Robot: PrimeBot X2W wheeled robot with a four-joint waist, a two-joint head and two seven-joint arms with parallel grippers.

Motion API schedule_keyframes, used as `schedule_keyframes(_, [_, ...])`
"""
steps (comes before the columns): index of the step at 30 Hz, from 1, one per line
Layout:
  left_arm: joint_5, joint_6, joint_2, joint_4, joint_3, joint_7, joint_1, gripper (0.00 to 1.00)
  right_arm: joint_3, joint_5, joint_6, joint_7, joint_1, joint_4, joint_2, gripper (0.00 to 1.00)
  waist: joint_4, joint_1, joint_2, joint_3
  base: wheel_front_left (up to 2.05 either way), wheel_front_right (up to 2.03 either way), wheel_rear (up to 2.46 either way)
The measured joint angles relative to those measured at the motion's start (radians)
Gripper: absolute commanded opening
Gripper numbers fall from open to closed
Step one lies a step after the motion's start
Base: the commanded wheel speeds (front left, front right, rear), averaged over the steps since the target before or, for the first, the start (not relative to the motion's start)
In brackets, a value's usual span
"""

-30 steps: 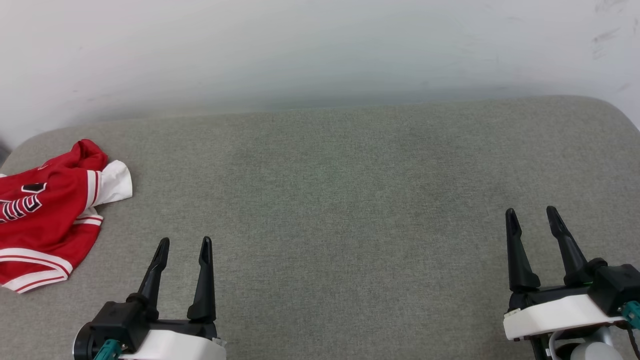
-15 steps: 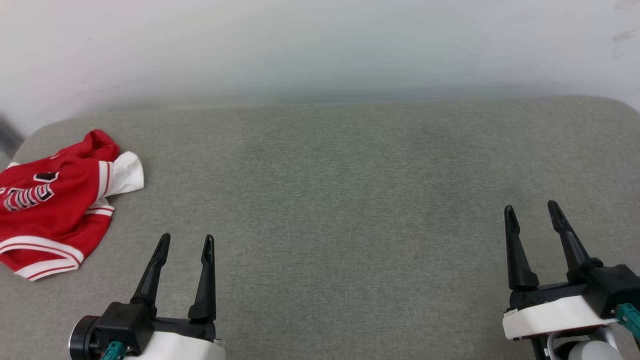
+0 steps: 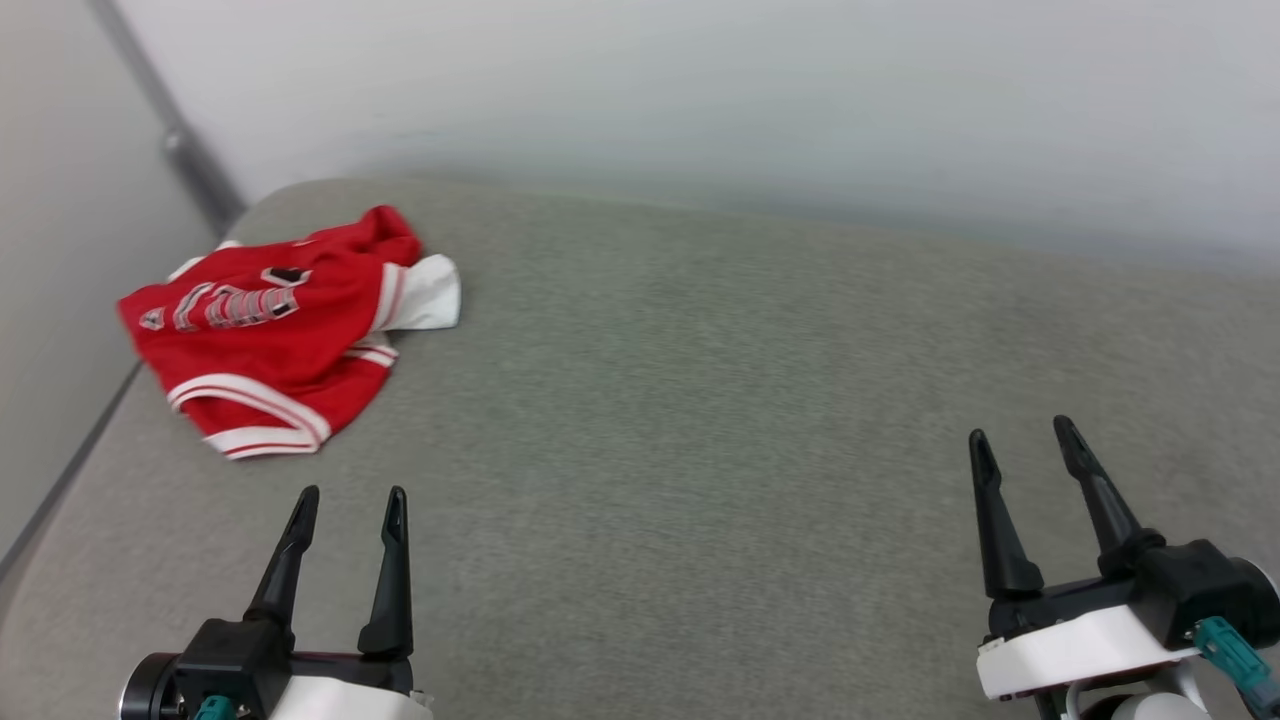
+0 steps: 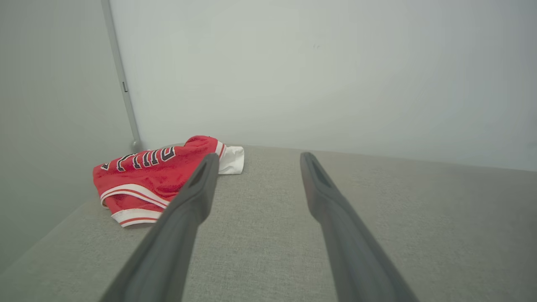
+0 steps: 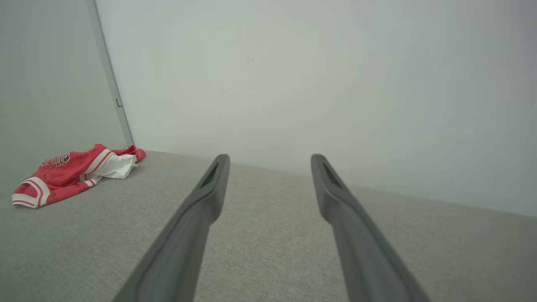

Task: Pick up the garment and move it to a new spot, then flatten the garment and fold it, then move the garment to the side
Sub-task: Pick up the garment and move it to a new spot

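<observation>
The garment [image 3: 285,330], a red jersey T-shirt with a white sleeve, striped trim and block letters, lies crumpled at the far left of the grey padded surface [image 3: 700,400]. It also appears ahead and to the left in the left wrist view [image 4: 147,176] and far left in the right wrist view [image 5: 71,172]. My left gripper [image 3: 350,497] stands open near the front left, a short way in front of the garment, holding nothing. My right gripper [image 3: 1022,432] is open at the front right, far from it, with nothing between its fingers.
A pale wall [image 3: 700,100] runs along the back of the surface. A second wall [image 3: 60,250] with a grey corner strip [image 3: 170,130] closes the left side just beyond the garment. The surface's left edge [image 3: 70,470] drops off close by.
The whole head view has swung left, so the garment and left wall now sit further into the picture. Both grippers remain open and keep their places in the view.
</observation>
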Motion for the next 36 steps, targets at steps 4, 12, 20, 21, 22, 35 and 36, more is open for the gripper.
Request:
schedule_keyframes(4, [0.002, -0.002, 0.0, 0.0, 0.011, 0.0, 0.005, 1.0, 0.023, 0.0, 0.0, 0.0, 0.003, 0.002, 0.0, 1.0, 0.067, 0.0, 0.0, -0.008, 0.0, 0.0, 0.0])
schedule_keyframes(12, [0.008, -0.005, 0.0, -0.003, 0.024, 0.0, 0.023, 1.0, 0.066, 0.006, 0.0, 0.0, 0.013, 0.001, 0.0, 1.0, 0.181, 0.0, 0.0, -0.028, 0.0, 0.0, 0.0])
schedule_keyframes(20, [0.02, -0.004, 0.0, -0.023, 0.033, 0.0, 0.034, 1.0, 0.08, 0.009, 0.0, 0.0, 0.02, 0.005, 0.0, 1.0, 0.244, 0.0, 0.0, -0.042, 0.0, 0.0, 0.0])
schedule_keyframes(21, [0.026, -0.002, 0.0, -0.027, 0.035, 0.0, 0.035, 1.0, 0.082, 0.009, 0.0, 0.0, 0.021, 0.005, 0.0, 1.0, 0.247, 0.0, 0.0, -0.043, 0.0, 0.0, 0.0])
schedule_keyframes(22, [0.028, 0.002, 0.0, -0.033, 0.036, 0.0, 0.035, 1.0, 0.083, 0.009, 0.0, 0.0, 0.021, 0.005, 0.0, 1.0, 0.249, 0.0, 0.0, -0.044, 0.0, 0.0, 0.0])
schedule_keyframes(35, [-0.111, -0.012, 0.001, 0.046, 0.038, 0.0, -0.062, 1.0, 0.118, -0.056, 0.0, 0.0, -0.059, -0.074, 0.001, 1.0, 0.195, 0.0, 0.0, 0.095, 0.0, 0.0, 0.0])
schedule_keyframes(36, [-0.118, -0.012, 0.005, 0.062, 0.033, 0.0, -0.08, 1.0, 0.117, -0.062, 0.0, 0.0, -0.068, -0.082, 0.001, 1.0, 0.188, 0.0001, 0.0, 0.114, 0.0, 0.0, 0.0])
